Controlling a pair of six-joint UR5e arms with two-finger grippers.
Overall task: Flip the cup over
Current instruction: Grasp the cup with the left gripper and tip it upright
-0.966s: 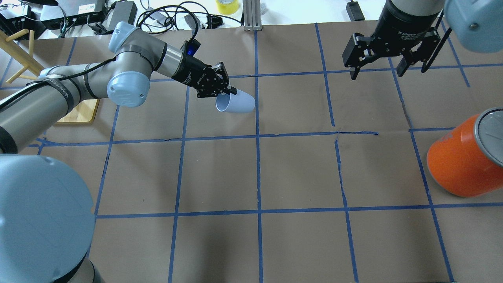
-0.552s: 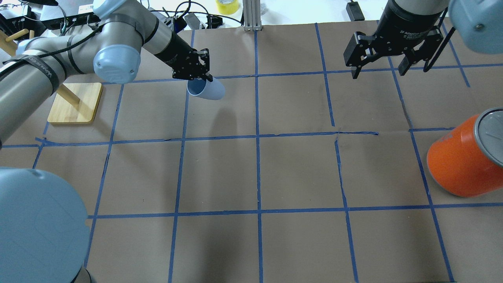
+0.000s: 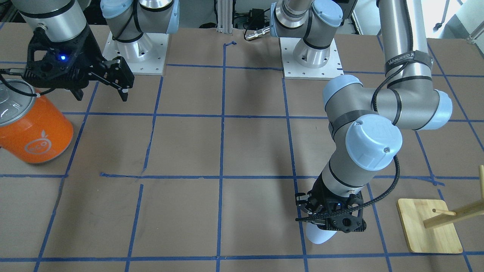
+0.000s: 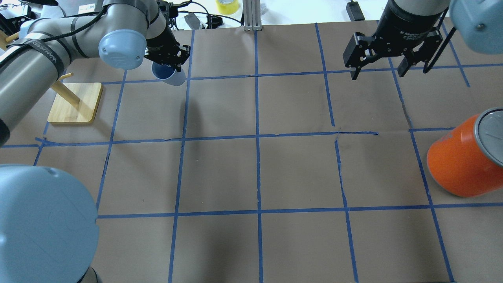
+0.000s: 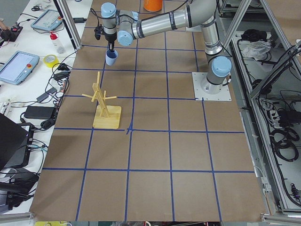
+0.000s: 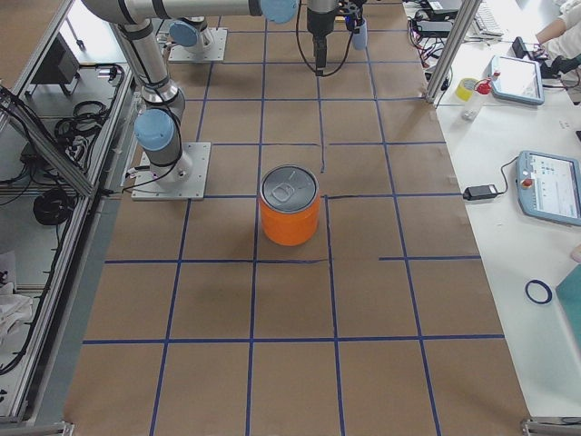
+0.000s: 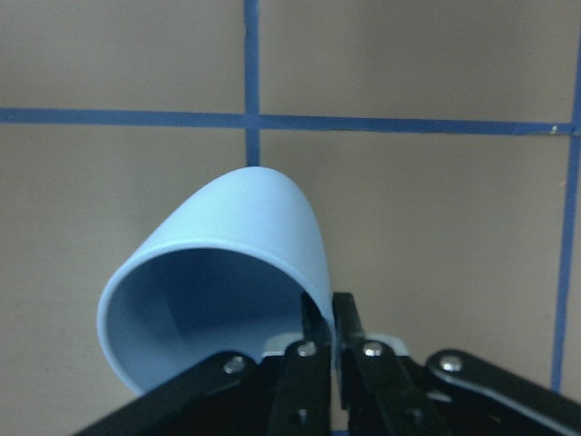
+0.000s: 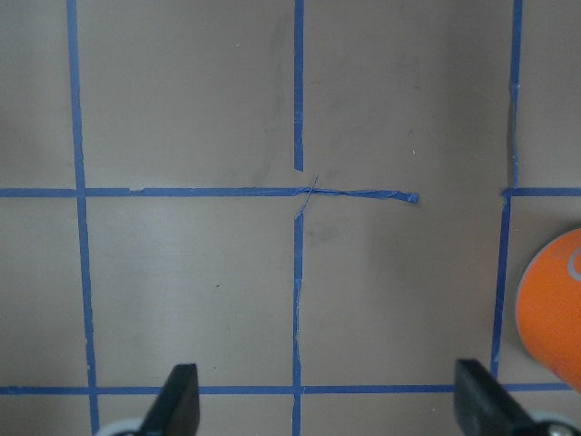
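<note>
The pale blue cup hangs from my left gripper above the far left part of the table. The gripper is shut on the cup's rim, one finger inside and one outside, as the left wrist view shows. The cup is tilted, and its dark open mouth shows from overhead. It also shows in the front view under the left gripper, and in the left side view. My right gripper is open and empty, high over the far right of the table.
A large orange can with a silver lid stands upright at the right edge; it also shows in the front view. A wooden peg stand on a square base is left of the cup. Cables and tape lie beyond the far edge.
My left gripper has carried the cup left and toward the far edge, turning it so its mouth faces more upward. The right arm has barely moved.
</note>
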